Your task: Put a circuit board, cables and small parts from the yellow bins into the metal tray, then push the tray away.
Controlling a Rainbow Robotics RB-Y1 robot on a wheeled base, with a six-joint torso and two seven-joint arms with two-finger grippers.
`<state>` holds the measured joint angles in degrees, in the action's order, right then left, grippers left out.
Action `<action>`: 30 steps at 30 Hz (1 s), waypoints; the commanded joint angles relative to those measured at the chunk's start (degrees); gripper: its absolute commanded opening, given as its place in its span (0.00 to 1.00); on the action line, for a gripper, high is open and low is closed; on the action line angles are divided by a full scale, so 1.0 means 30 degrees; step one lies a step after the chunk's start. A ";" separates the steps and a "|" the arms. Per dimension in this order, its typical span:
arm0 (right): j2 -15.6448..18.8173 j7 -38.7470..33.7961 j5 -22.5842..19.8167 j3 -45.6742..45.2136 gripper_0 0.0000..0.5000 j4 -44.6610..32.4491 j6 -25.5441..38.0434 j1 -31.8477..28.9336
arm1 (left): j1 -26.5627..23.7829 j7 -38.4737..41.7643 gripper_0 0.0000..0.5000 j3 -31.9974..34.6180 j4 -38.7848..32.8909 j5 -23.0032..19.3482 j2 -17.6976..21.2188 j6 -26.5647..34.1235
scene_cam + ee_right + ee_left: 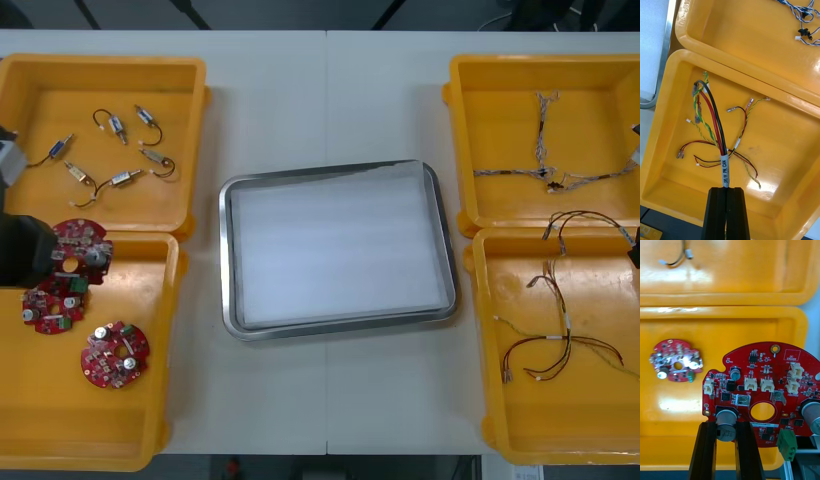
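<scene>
Left gripper (725, 425), at 9 o'clock from the tray (226, 250), is clamped tight on a circuit board (763, 390) over the near left bin (150, 400). Right gripper (726, 191), at the tray's 3 o'clock, is pinched shut on a black, red and yellow-green cable (717, 131) over the near right bin (570, 420).

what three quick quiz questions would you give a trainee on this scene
1. True or false: the left end effector is open.
2. How many boards lie or hang in the front view? A one, B three, C five.
3. Fill in: the right end effector is shut on a ___.

Key: 1 false, it is shut on a board. 2 B. 3 cable.
</scene>
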<state>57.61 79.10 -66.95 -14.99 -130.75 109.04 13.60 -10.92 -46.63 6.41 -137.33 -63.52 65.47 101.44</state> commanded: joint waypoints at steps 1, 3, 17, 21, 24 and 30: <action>-0.0132 -0.0117 -0.0156 0.0163 0.00 -0.0451 -0.0164 0.0506 | -0.3859 0.2594 0.00 -0.3015 -0.0512 0.1253 -0.1841 0.1579; -0.0132 -0.0117 -0.0156 0.0163 0.00 -0.0451 -0.0164 0.0506 | -0.4973 0.3268 0.00 -0.4158 -0.0366 0.1839 -0.2457 0.2018; -0.0132 -0.0117 -0.0156 0.0163 0.00 -0.0451 -0.0164 0.0506 | -0.9953 0.6988 0.00 -1.0779 0.1949 0.6351 -0.7642 0.2855; -0.0132 -0.0117 -0.0156 0.0163 0.00 -0.0451 -0.0164 0.0506 | -0.9953 0.8102 0.00 -1.2361 0.2125 0.8431 -0.8873 0.2855; -0.0132 -0.0117 -0.0156 0.0163 0.00 -0.0451 -0.0164 0.0506 | -0.9953 0.8365 0.00 -1.3328 0.2564 0.9515 -0.9605 0.2855; -0.0132 -0.0117 -0.0156 0.0163 0.00 -0.0451 -0.0164 0.0506 | -0.9982 0.8453 0.00 -1.4822 0.4058 1.1419 -1.0982 0.2855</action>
<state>57.51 79.10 -66.98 -14.93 -130.77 108.96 13.67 -38.91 -24.67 -35.74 -126.86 -32.43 35.54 109.37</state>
